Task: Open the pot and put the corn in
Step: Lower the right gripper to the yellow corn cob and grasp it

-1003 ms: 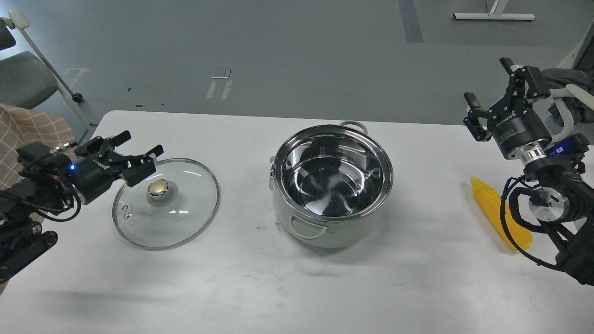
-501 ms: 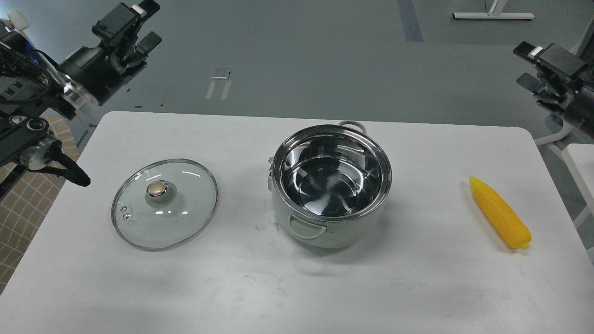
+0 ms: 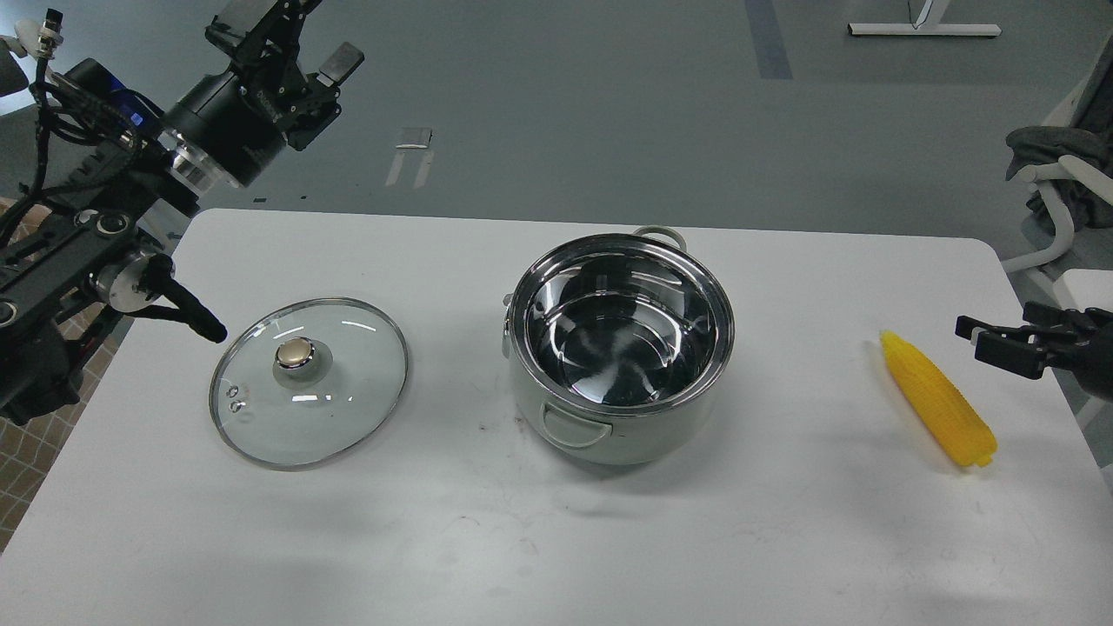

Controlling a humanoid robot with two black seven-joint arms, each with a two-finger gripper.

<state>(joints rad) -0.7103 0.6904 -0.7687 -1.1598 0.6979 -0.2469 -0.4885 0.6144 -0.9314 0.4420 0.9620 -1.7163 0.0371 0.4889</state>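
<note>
The pale mint-green pot (image 3: pixel 609 435) stands open in the middle of the table, its shiny steel interior empty. Its glass lid (image 3: pixel 348 391) with a gold knob lies flat on the table to the left. The yellow corn (image 3: pixel 937 398) lies on the table at the far right. My left gripper (image 3: pixel 291 36) is raised high above the table's back left corner, open and empty. My right gripper (image 3: pixel 978 337) comes in low from the right edge, just right of the corn's upper end, open and empty, not touching it.
The white table (image 3: pixel 556 539) has rounded far corners and its right edge runs just beyond the corn. A chair with grey cloth (image 3: pixel 1048 148) stands off the right side. My left arm's links (image 3: pixel 104 278) hang over the table's left edge near the lid.
My right gripper has dropped from high at the right to lower above the table beside the corn. My left gripper has risen from low beside the lid to high above the table. Pot, lid and corn have not moved.
</note>
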